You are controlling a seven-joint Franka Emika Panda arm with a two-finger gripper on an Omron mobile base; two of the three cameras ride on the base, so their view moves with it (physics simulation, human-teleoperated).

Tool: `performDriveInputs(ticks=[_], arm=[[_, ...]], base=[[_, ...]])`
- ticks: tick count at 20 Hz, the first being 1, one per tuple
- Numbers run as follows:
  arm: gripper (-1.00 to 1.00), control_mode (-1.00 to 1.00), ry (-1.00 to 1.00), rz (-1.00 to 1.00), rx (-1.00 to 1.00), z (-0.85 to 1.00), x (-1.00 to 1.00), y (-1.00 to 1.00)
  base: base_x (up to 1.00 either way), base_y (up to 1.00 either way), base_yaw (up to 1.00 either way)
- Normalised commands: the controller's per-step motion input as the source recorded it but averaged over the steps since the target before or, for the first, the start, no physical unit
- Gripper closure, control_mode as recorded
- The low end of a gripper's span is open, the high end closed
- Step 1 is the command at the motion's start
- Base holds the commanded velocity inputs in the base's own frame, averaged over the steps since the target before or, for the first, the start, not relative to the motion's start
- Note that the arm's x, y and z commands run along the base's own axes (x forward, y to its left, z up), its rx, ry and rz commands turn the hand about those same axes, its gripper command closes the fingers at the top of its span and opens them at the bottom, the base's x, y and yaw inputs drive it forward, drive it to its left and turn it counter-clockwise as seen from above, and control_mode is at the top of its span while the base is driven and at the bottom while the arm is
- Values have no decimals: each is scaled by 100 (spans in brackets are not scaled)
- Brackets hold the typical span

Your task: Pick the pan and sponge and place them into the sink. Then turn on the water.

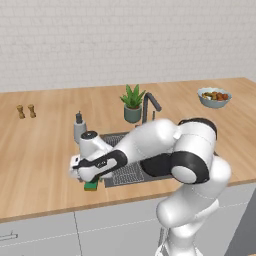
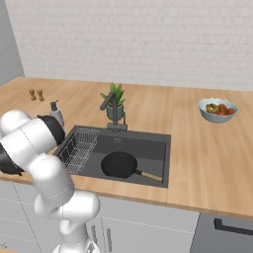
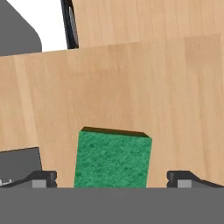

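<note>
In the right base view the pan (image 2: 119, 164) lies in the sink (image 2: 148, 148) at frame centre, the rack (image 2: 78, 147) to its left. The sponge (image 3: 113, 159) lies on the bench (image 3: 131, 87) at the hand view's bottom centre, between the tool's (image 3: 112, 178) fingertips (image 3: 43, 178). In the left base view the bowl (image 1: 214, 97) sits upper right.

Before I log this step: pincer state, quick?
Pincer: open, jaws either side of the sponge on the counter, nothing held.

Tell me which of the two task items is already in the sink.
The pan: it lies flat in the sink basin, wooden handle included. The sponge sits on the counter, between the open jaws.
</note>
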Motion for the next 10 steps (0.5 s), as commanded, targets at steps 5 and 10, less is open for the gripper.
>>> performDriveInputs(ticks=[5,10], arm=[[-100,-100,0,0,0,-33,21,8],[-100,-100,0,0,-1,-38,21,12]], base=[[0,0,0],[0,0,0]])
